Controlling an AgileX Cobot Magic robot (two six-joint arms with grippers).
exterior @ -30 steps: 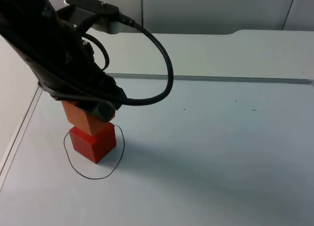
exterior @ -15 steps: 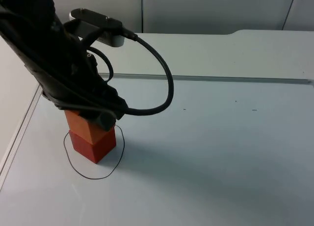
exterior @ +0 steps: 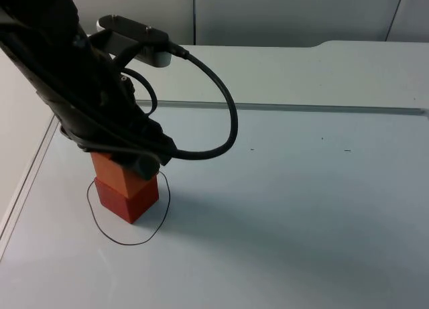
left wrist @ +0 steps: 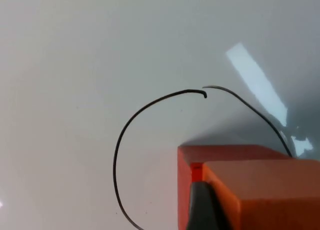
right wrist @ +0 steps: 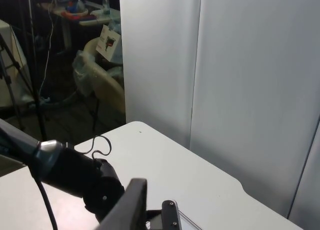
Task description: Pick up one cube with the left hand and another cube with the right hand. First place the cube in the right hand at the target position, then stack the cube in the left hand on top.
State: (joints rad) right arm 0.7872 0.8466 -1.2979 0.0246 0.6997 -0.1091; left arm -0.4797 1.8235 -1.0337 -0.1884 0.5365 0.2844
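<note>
- The left gripper (exterior: pixel 127 163) has come down over the last second; the orange-red cube (exterior: pixel 119 174) it carries hung tilted and clear of the lower block a second ago, and now sits flat on top of the red cube (exterior: pixel 127 200), their faces touching
- The red cube stands inside the thin black hand-drawn circle (exterior: pixel 163 212) on the white table top (exterior: pixel 301 208), towards the circle's far side; this is the target position, so the first placement is done
- In the left wrist view a black fingertip (left wrist: pixel 202 207) presses against the side of the upper orange-red cube (left wrist: pixel 265 190), with the lower red cube (left wrist: pixel 185 175) showing just beneath and behind it; the fingers are closed on the upper cube and have not let go
- The stack looks roughly aligned, the upper cube turned slightly against the lower one; my reading is that only release and a straight lift away remain
- The right gripper (right wrist: pixel 135 210) waits raised off to the side, facing the grey partition wall (right wrist: pixel 250 80); I cannot tell how far it is open
</note>
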